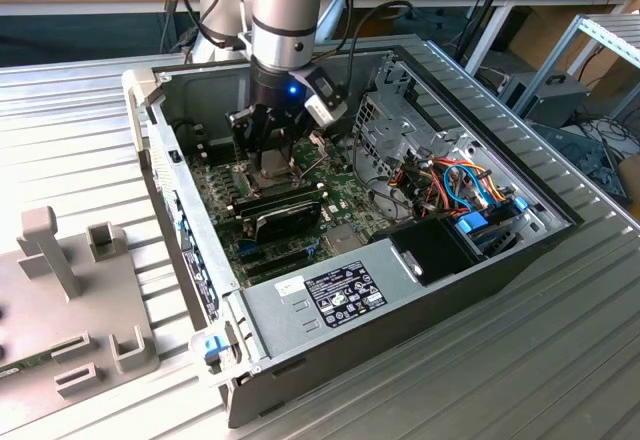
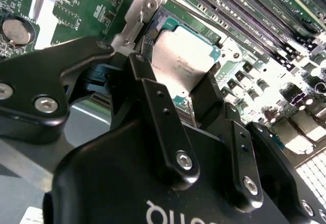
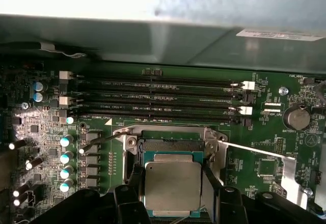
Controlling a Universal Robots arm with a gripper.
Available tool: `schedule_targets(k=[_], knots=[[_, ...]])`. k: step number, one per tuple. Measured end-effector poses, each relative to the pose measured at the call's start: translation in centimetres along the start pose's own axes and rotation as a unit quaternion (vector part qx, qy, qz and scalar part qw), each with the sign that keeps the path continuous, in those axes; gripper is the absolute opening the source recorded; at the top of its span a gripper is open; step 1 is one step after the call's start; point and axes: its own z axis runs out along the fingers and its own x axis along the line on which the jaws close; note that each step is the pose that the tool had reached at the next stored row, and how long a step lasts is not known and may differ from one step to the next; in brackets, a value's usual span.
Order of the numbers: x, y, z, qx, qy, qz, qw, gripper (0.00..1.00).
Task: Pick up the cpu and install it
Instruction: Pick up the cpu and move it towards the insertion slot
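Note:
The cpu (image 3: 173,186), a small flat square chip with a dull silvery top, sits level over the socket on the green motherboard (image 3: 265,147). My gripper (image 3: 172,183) is shut on the cpu, one black finger (image 3: 135,183) against each of two opposite edges. In the second wrist view the cpu (image 2: 183,61) shows between the same fingers (image 2: 147,81). In the exterior view my gripper (image 1: 268,165) reaches straight down into the open computer case (image 1: 400,300). The hinged metal socket frame (image 3: 168,130) stands open beyond the chip.
Empty memory slots (image 3: 163,99) run beside the socket, with a coin battery (image 3: 297,118) and a thin metal lever (image 3: 254,150) nearby. The case holds a drive cage (image 1: 400,120), coloured cables (image 1: 460,185) and a power supply (image 1: 330,295). A grey fixture (image 1: 70,290) stands at the exterior view's left.

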Motion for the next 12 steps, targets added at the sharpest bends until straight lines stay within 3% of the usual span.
schedule_targets(k=[12], knots=[[0.04,0.02,0.71,0.0000,0.0000,0.000,1.00000,0.55]])
